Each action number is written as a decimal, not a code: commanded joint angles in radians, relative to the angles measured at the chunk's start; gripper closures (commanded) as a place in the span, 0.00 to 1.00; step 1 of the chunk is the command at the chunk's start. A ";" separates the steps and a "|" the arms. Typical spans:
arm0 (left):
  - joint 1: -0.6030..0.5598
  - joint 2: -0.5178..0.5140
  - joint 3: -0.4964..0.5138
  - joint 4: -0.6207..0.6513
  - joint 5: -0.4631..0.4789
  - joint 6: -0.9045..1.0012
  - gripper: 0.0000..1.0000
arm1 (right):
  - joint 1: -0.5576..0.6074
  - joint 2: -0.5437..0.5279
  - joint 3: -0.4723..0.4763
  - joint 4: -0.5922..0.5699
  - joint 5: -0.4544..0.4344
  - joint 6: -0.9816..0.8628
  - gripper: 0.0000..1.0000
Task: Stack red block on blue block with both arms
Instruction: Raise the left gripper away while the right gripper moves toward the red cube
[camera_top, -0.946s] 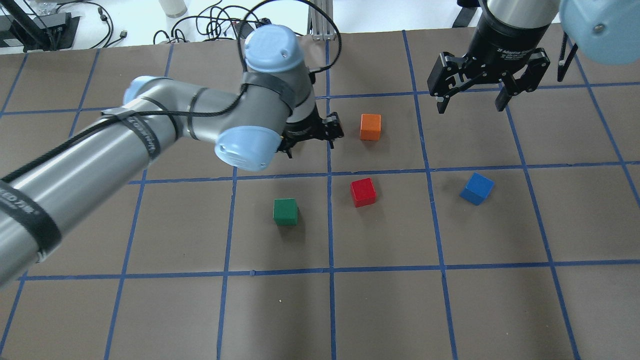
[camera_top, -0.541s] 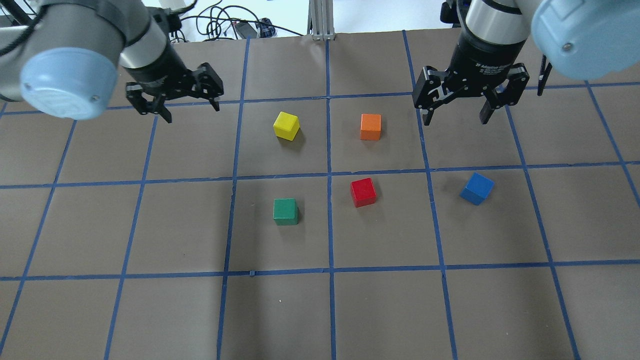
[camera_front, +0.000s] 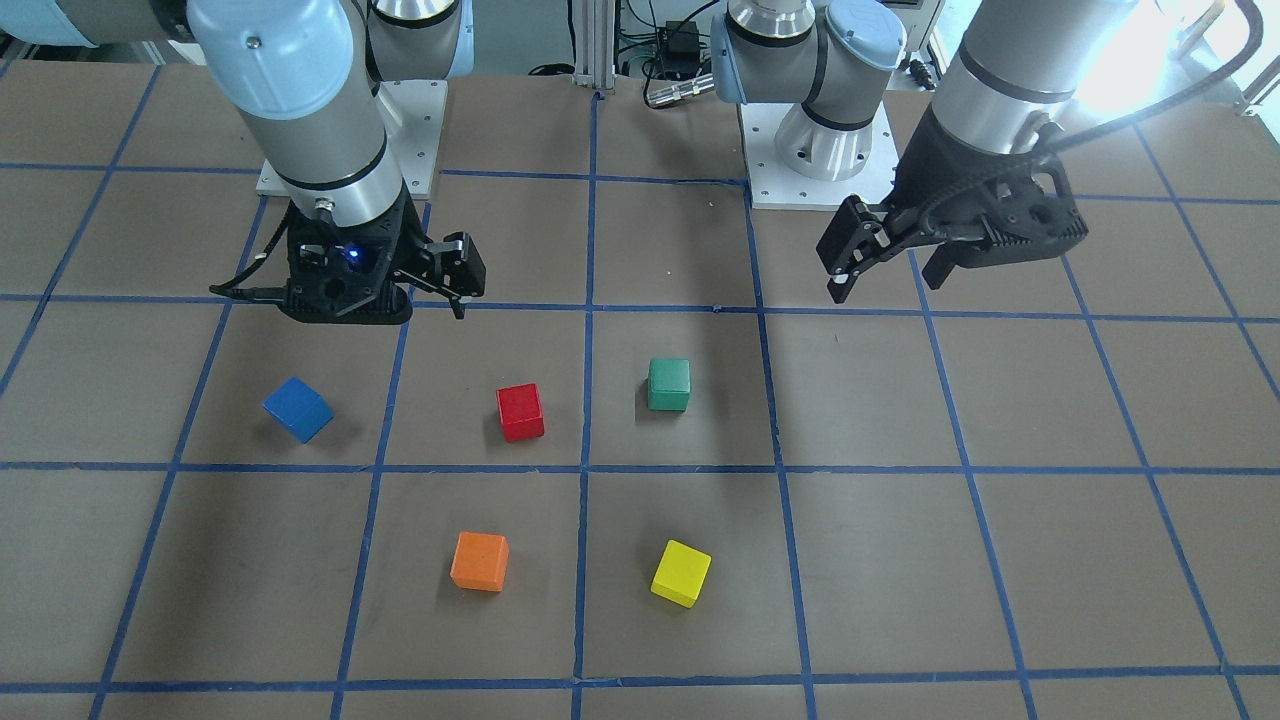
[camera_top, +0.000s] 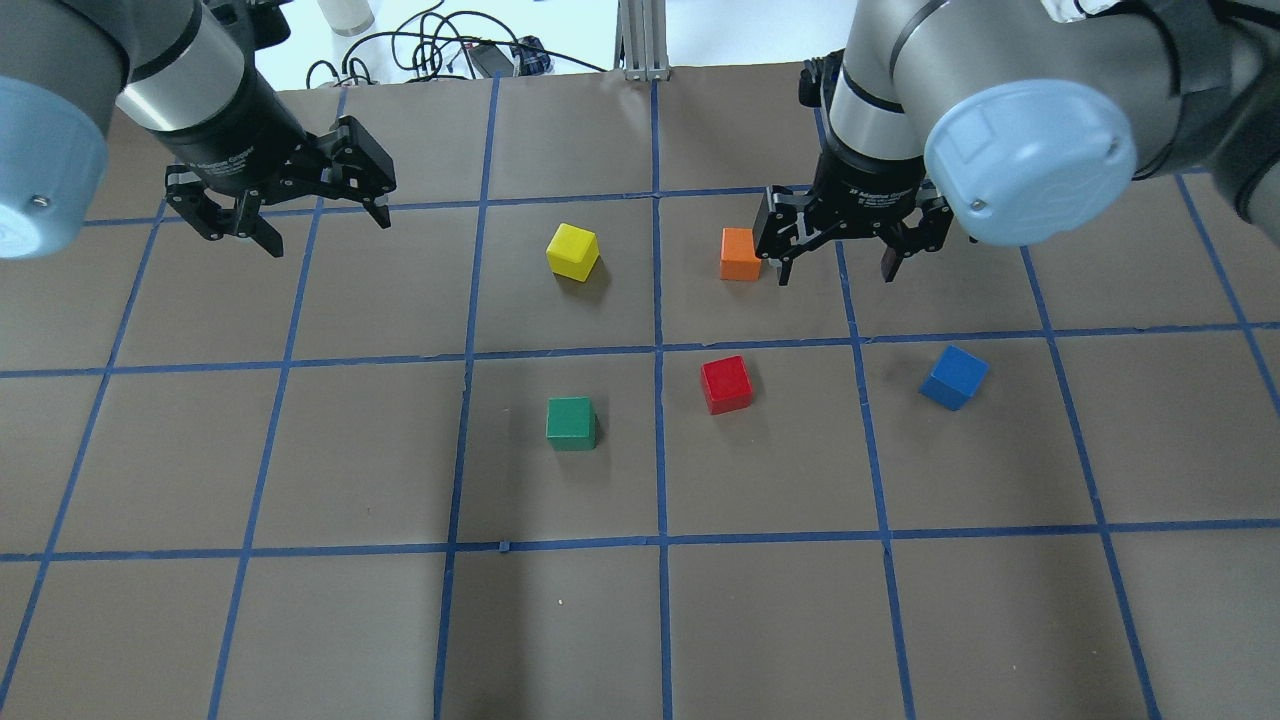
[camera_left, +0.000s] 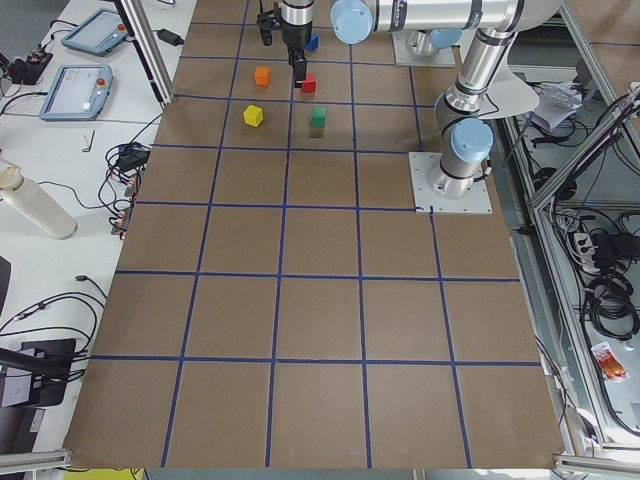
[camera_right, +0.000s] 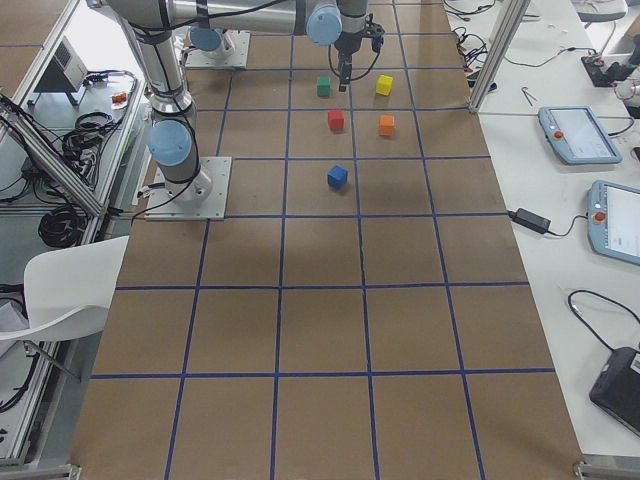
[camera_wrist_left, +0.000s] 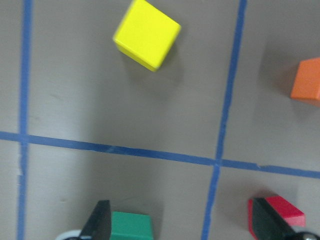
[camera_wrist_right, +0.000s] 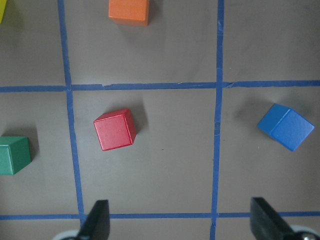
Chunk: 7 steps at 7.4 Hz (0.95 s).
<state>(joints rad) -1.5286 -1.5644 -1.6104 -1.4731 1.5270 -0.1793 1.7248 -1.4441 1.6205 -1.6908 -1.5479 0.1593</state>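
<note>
While the red block (camera_top: 726, 384) is sitting untouched near the middle of the table (camera_top: 300, 620), well apart from the blue block (camera_top: 954, 377) on the robot's right, neither cube is being held. The right gripper (camera_top: 835, 272), jaws spread wide and empty, is hovering just beyond the pair, apparently lining up for a pick. The left gripper (camera_top: 328, 232), also gaping, is waiting well off to the left, likely to keep clear.

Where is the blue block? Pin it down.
Overhead view: the blue block lies right of centre, turned askew, in the grid square right of the red block, across one blue tape line.
</note>
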 joint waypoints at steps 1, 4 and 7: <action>-0.027 -0.009 -0.009 0.000 0.001 -0.011 0.00 | 0.073 0.095 0.006 -0.102 0.008 0.063 0.00; -0.025 -0.011 -0.010 0.000 -0.002 -0.006 0.00 | 0.108 0.166 0.034 -0.182 0.008 0.065 0.00; -0.021 -0.011 -0.010 -0.009 -0.002 0.000 0.00 | 0.128 0.198 0.229 -0.447 0.008 0.059 0.00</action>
<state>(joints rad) -1.5517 -1.5752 -1.6199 -1.4771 1.5246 -0.1824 1.8488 -1.2623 1.7734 -2.0303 -1.5417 0.2215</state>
